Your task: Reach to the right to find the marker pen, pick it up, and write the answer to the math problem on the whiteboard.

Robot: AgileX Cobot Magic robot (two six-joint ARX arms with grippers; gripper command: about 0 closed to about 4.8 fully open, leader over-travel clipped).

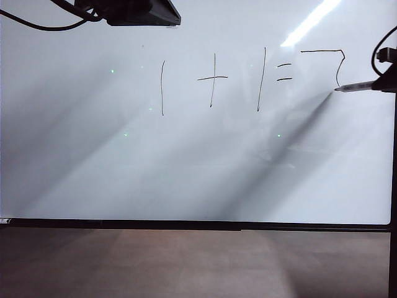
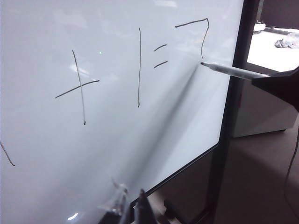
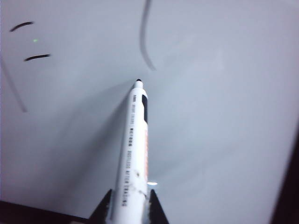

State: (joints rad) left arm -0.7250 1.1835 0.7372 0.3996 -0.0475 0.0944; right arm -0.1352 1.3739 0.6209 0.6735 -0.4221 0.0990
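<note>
The whiteboard [image 1: 124,161] fills the exterior view. On it stands the math problem [image 1: 212,79], one plus one equals, in thin black strokes. Right of the equals sign is a fresh stroke [image 1: 329,56], a flat bar that curves down. My right gripper [image 3: 130,198] is shut on the marker pen [image 3: 135,140], at the board's right edge. The pen's dark tip [image 1: 336,89] sits at the board just below the stroke's lower end. My left gripper [image 2: 134,205] hangs near the board's upper edge, fingers together and holding nothing. The pen [image 2: 229,70] also shows in the left wrist view.
A thin black frame [image 1: 186,224] borders the board, with a black post [image 1: 393,186] down its right side. Brown floor [image 1: 186,267] lies below. The left arm's dark body [image 1: 133,12] and a cable [image 1: 37,26] hang at the top. A white table [image 2: 273,51] stands beyond the board.
</note>
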